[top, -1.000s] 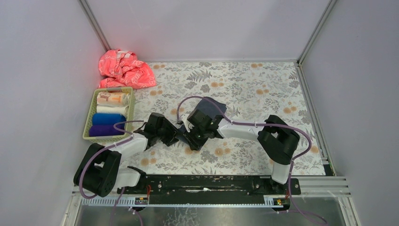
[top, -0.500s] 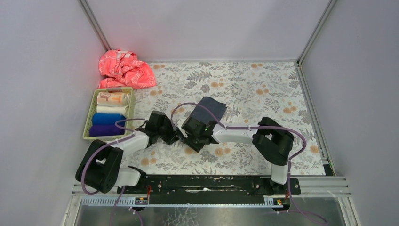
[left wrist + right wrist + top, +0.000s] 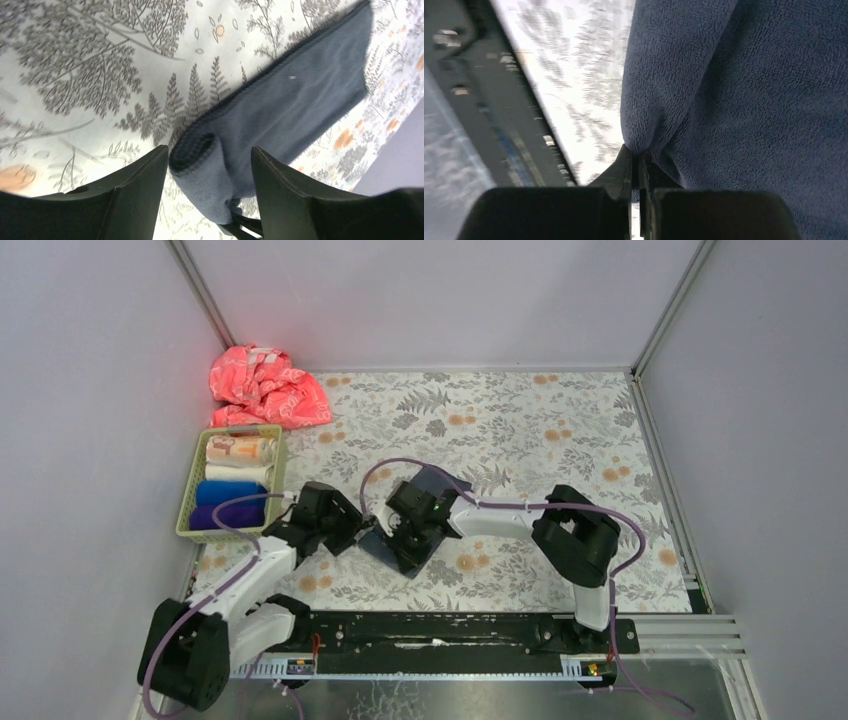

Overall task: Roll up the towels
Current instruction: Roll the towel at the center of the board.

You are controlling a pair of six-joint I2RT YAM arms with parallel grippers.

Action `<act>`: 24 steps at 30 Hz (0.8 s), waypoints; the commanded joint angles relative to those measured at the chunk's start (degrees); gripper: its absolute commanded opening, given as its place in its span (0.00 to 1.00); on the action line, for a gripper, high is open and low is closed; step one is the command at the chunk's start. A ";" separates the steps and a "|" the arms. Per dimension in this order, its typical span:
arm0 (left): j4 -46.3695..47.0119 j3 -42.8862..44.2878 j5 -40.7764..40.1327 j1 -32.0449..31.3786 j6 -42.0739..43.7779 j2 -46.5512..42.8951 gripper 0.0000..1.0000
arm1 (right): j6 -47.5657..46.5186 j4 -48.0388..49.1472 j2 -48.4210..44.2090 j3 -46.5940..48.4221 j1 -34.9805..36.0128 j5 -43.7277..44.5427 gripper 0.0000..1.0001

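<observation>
Left wrist view shows the dark grey-blue towel lying near the middle of the counter, one end wound into a short roll and the rest flat. The left fingers stand apart, raised above the roll's end, not holding it. The right fingers are clamped on a pinch of the rolled edge, likely to keep the winding tight.

In the right wrist view the dark grey-blue towel runs off the top and right edges, and the floral covering at left is blurred. At the top view's centre the right arm hides most of that towel.
</observation>
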 commanded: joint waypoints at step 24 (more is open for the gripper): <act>-0.33 1.44 8.27 -0.75 0.10 -1.64 0.62 | 26.54 22.15 8.70 -11.66 -18.63 -37.51 0.00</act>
